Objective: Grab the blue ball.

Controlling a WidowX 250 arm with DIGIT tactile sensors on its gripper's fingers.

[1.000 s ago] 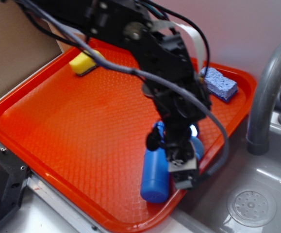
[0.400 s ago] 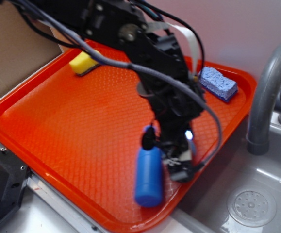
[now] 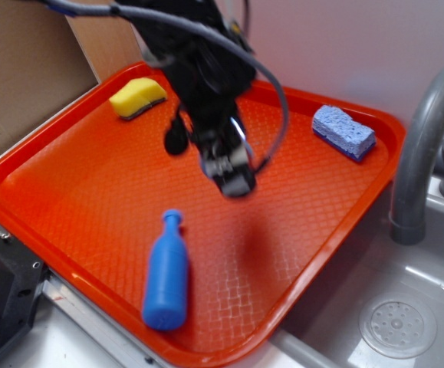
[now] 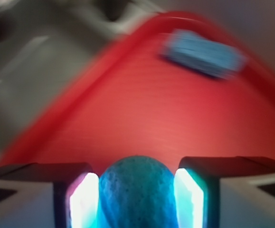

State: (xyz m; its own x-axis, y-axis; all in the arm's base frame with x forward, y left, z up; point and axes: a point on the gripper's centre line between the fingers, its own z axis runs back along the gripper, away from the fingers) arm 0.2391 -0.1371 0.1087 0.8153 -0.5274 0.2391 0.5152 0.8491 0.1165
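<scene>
Blue ball (image 4: 136,190) sits clamped between the gripper (image 4: 136,199) pads, raised above the orange tray (image 3: 91,184), bottle (image 3: 166,274) at seven o'clock.

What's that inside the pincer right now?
The blue ball sits between the two glowing pads of the pincer, above the red tray. The ball's lower half is cut off by the wrist picture's edge; in the exterior view, blur hides it.
</scene>
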